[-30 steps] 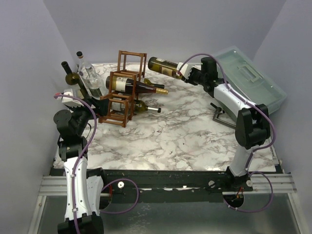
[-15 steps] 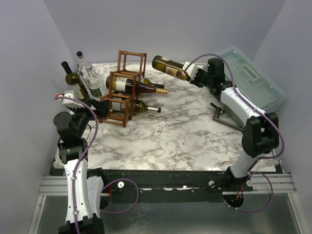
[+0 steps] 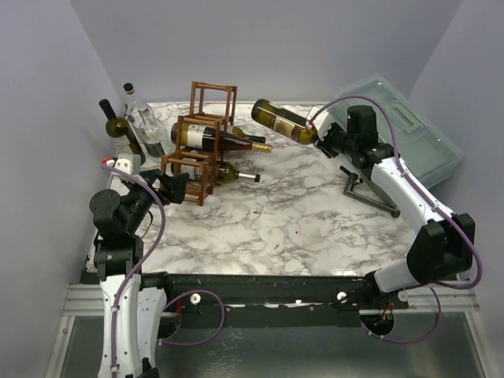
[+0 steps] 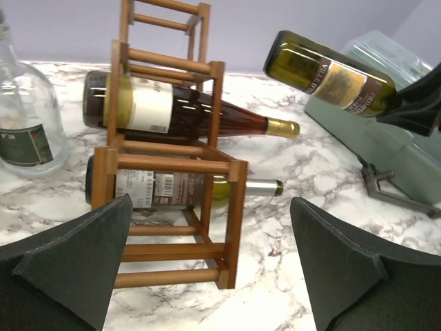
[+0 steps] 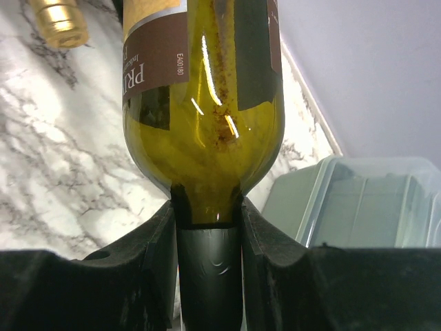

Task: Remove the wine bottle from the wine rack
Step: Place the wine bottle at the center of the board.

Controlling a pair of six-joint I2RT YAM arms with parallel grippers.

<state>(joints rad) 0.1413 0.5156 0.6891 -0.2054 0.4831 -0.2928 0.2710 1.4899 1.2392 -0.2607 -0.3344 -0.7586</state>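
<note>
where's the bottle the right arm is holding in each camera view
top external: held bottle upper middle, tilted in the air
left wrist: held bottle upper right, slanting down to the right
right wrist: held bottle centre, filling the frame, neck at the bottom
shared landmark: grey-green plastic box, to its right in all three

One wine rack [image 3: 213, 85] with three racked bottles [image 3: 209, 139], plus one wine bottle [image 3: 279, 120] aloft. Two standing bottles [image 3: 147, 126], possibly three where they overlap at far left, and one plastic box [image 3: 409, 134].
</note>
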